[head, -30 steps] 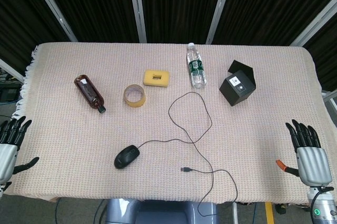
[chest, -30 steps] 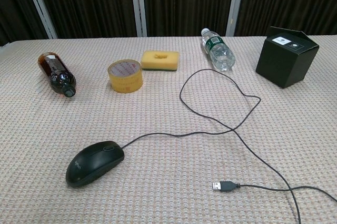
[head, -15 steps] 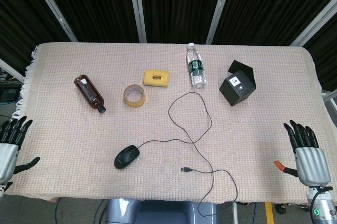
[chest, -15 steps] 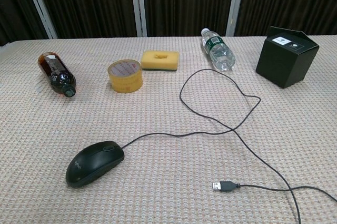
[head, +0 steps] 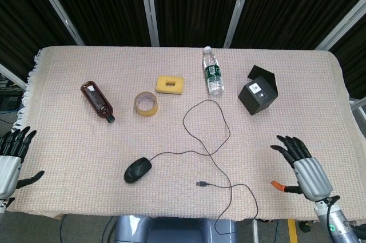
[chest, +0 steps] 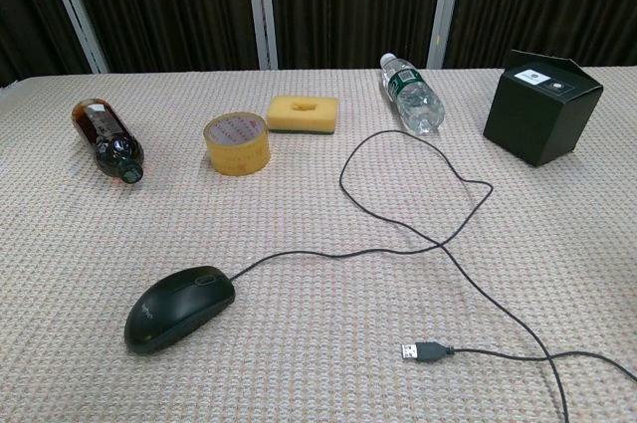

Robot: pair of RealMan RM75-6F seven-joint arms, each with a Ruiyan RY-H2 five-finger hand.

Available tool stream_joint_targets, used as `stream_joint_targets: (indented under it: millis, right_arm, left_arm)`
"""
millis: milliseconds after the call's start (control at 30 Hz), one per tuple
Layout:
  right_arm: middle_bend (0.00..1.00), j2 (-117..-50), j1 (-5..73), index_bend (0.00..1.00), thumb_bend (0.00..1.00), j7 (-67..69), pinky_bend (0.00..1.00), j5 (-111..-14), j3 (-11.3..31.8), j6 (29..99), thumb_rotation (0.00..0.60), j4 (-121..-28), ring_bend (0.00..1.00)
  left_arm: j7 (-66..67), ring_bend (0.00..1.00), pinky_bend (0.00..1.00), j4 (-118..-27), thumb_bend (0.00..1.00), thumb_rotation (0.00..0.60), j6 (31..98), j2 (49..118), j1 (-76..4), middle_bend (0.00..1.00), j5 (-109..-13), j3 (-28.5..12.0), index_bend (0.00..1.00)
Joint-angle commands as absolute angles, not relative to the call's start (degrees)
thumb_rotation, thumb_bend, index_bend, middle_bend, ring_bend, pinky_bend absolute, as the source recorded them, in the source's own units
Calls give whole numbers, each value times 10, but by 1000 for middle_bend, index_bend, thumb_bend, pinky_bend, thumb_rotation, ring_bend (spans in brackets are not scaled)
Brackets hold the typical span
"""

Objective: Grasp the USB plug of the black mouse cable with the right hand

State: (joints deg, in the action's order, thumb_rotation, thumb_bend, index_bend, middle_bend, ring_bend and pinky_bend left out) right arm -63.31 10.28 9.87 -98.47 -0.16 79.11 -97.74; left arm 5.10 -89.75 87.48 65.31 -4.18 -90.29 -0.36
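The black mouse (head: 138, 170) (chest: 179, 307) lies near the table's front, its cable (head: 207, 134) (chest: 438, 234) looping back and then running forward. The USB plug (head: 202, 184) (chest: 421, 351) lies flat on the cloth at the cable's end, right of the mouse. My right hand (head: 303, 167) hovers over the front right of the table with fingers spread and nothing in it, well right of the plug. My left hand (head: 10, 156) sits at the table's left front edge, fingers apart and empty. Neither hand shows in the chest view.
A brown bottle (head: 98, 101) lies at the left. A tape roll (head: 147, 104) and a yellow sponge (head: 170, 84) sit mid-back. A water bottle (head: 213, 71) lies behind the cable loop, and a black box (head: 258, 93) stands back right. The cable's tail (head: 251, 206) hangs over the front edge.
My right hand has moved left and inward from the table's right edge towards the cable. The left hand and all objects stay where they were.
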Motion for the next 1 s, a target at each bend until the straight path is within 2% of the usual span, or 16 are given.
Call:
stream_joint_targets:
  millis: [33,167,333,600,800,1000]
  right_arm:
    - [99,-642,141,300,11,112,0,-1015,-9,748,600,-999,0]
    - [147,-669,164,409,53,76,0,-1017,-7,713,600,-1017,0]
    - [166,-708,183,463,70,15,0,-990,-5,662,600,-1050,0]
    - [169,-781,205,475,73,-93,0,-902,4,591,600,-1070,0]
    - [173,-836,215,476,83,-162,0,-840,15,574,600,-1061,0]
    - [173,-874,224,478,143,-213,0,-778,27,570,600,-1048,0]
  left_arm:
    - [51,0,0,-897,36,600,875,654,-42,0,-901,-4,0]
    - [49,0,0,-897,34,600,871,654,-42,0,-898,-5,0]
    - [44,0,0,-898,36,600,870,651,-42,0,-897,-4,0]
    - [36,0,0,-897,36,600,872,648,-41,0,-901,-1,0]
    - [33,0,0,-898,36,600,868,647,-42,0,-900,0,0]
    - [31,0,0,-898,35,600,866,646,-41,0,-899,0,0]
